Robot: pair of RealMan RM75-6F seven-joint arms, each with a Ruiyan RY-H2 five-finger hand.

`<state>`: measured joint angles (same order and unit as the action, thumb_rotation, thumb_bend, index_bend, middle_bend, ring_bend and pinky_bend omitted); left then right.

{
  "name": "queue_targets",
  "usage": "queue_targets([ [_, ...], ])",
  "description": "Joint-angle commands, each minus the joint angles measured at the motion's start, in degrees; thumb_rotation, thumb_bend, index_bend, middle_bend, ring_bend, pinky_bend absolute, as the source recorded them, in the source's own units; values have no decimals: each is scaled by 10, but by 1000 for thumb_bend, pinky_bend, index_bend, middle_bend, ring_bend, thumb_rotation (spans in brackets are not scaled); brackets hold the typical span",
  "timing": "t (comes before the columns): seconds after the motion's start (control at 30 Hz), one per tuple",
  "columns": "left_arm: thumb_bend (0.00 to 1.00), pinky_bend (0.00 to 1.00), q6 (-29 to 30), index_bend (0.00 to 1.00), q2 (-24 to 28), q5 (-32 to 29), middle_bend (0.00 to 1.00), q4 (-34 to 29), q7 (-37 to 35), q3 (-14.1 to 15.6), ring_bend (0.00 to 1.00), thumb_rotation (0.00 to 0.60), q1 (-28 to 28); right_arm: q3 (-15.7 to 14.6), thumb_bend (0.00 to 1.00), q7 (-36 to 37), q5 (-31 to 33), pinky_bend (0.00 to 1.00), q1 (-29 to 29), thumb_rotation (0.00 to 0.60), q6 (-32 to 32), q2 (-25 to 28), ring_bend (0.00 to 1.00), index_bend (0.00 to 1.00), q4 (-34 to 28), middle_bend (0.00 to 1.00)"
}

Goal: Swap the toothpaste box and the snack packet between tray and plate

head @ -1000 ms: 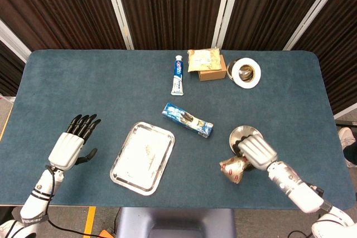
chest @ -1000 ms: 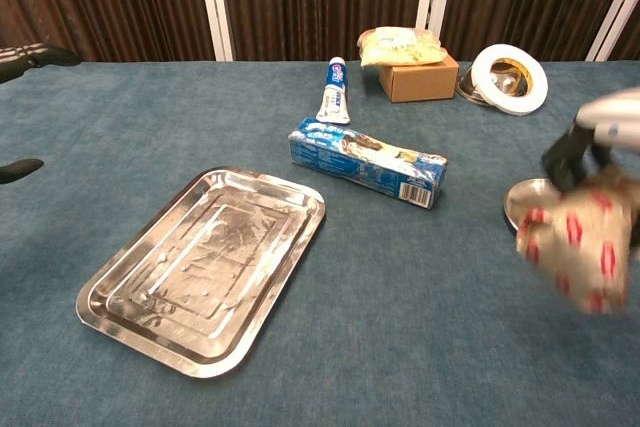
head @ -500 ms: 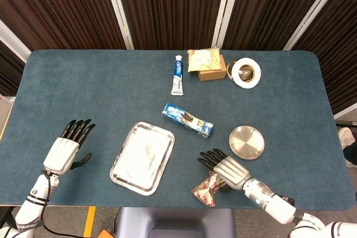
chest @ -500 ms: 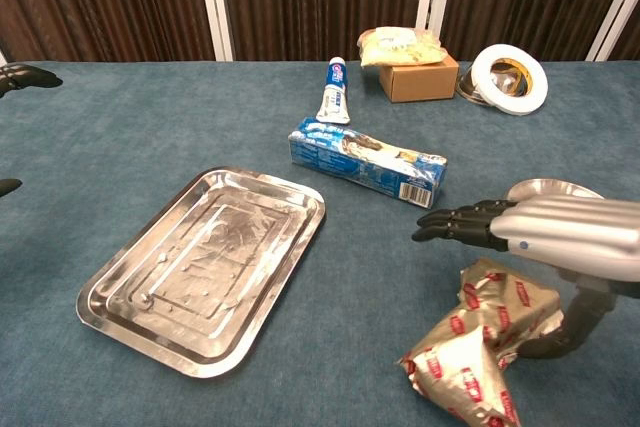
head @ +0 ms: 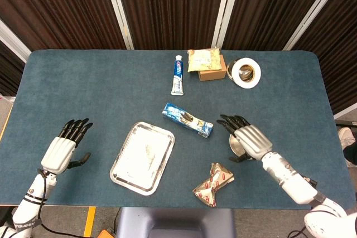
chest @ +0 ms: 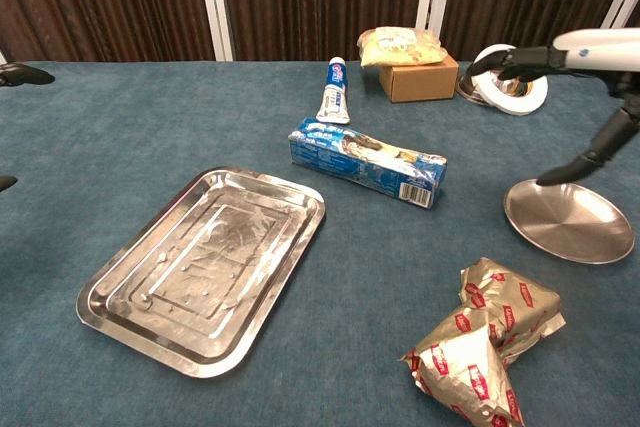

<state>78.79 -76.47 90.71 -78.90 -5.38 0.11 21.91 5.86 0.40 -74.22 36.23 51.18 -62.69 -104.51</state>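
The blue toothpaste box (head: 188,120) (chest: 367,162) lies on the cloth between the steel tray (head: 142,158) (chest: 203,265) and the round steel plate (head: 237,146) (chest: 570,221). Both tray and plate hold nothing. The crumpled gold snack packet (head: 213,184) (chest: 484,338) lies on the cloth near the front edge, below the plate. My right hand (head: 246,137) (chest: 560,52) hovers open over the plate, fingers spread toward the box. My left hand (head: 66,146) is open near the front left, apart from everything; only its fingertips (chest: 22,73) show in the chest view.
A toothpaste tube (head: 178,74), a cardboard box (head: 212,69) with a yellow bag (head: 203,59) on it and a white tape roll (head: 246,72) sit along the far side. The table's front edge runs close to the snack packet.
My right hand let go of the snack packet near the front edge and rose back over the plate. The left hand drifted slightly toward me.
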Motion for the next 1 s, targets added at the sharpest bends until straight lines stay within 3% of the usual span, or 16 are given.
queue_targets([
  [0.03,340,3,7,0,2,5,0,3,-10,5,0,600,-7,64,259,-98,164,0,89,600,-45,-119,0,0,84,0],
  [0.13,340,3,6,0,7,3,0,9,-29,8,0,600,-13,78,259,-146,251,0,134,600,-47,-196,0,0,138,0],
  [0.3,341,2,-16,0,27,-2,0,11,-99,14,0,600,-13,95,260,-181,315,0,179,600,-25,-306,0,0,221,0],
  [0.5,343,2,-23,0,32,-4,0,36,-156,15,0,600,-15,97,260,-221,357,0,206,600,-14,-364,0,0,287,0],
  [0.77,343,3,-27,0,31,-2,0,60,-185,14,0,600,-16,91,284,-252,400,0,214,600,-27,-398,0,7,352,0],
  [0.83,343,3,-27,0,31,-2,0,64,-188,13,0,600,-17,92,306,-254,406,14,214,600,-31,-406,0,65,372,34],
  [0.9,342,3,-29,0,30,-3,0,67,-189,12,0,600,-17,93,318,-255,411,91,214,600,-34,-413,25,189,390,134],
  [1.0,341,2,-32,0,29,-4,0,71,-190,11,0,600,-16,94,332,-259,415,416,214,600,-37,-420,290,475,407,362],
])
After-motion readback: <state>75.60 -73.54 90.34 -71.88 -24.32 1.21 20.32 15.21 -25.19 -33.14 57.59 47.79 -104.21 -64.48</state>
